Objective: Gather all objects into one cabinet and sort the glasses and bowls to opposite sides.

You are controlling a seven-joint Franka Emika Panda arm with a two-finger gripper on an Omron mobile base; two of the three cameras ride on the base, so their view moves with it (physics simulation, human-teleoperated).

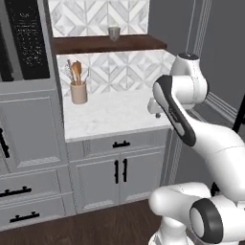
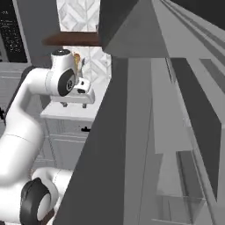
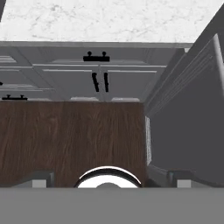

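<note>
Above the floor short of the marble counter's (image 1: 110, 115) front edge, end effector (image 2: 77, 104) spread wide, empty, touching nothing.

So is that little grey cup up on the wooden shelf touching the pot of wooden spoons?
Apart. The left base view shows the cup standing on the dark wooden shelf, while the utensil pot sits lower down on the marble counter, with tiled wall between them.

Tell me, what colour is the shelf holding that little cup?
Dark reddish-brown wood: the shelf under the cup, clearest in the left base view.
</note>
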